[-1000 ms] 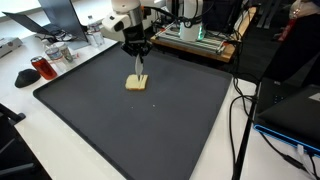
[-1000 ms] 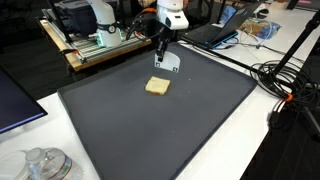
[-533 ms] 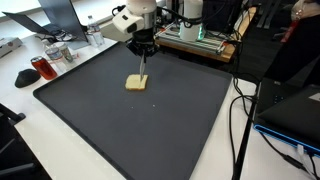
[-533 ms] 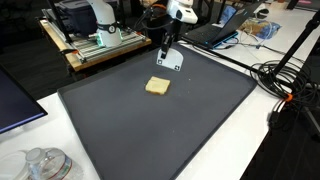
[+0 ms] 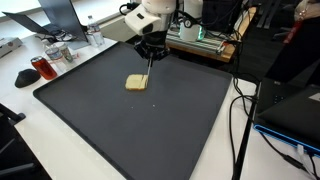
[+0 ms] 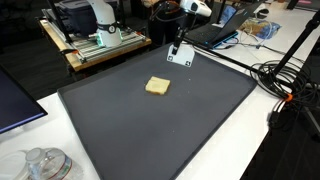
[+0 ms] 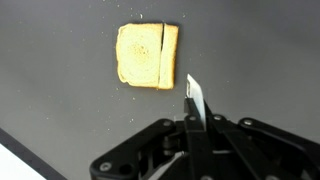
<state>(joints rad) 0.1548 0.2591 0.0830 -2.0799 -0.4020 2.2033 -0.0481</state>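
Note:
A square slice of toast [image 5: 136,83] [image 6: 157,86] lies flat on the big black mat [image 5: 150,135] [image 6: 150,135]. In the wrist view the toast [image 7: 147,55] shows a line across it near its right side. My gripper [image 5: 150,48] [image 6: 180,38] [image 7: 196,122] is shut on a thin flat metal blade [image 7: 194,98], which hangs down from the jaws. From the side this blade [image 6: 181,57] looks like a small pale square. It hovers above the mat, apart from the toast, near the mat's far edge.
A wooden board with equipment [image 5: 200,40] [image 6: 100,45] stands behind the mat. A red cup [image 5: 44,68] and jars sit at one side. Cables [image 5: 240,110] [image 6: 285,80] run along the mat's edge, next to a laptop [image 5: 290,110]. Glass jars [image 6: 45,165] stand near a corner.
The gripper has risen and drawn away from the toast toward the mat's far edge, carrying the blade with it. The toast has stayed put.

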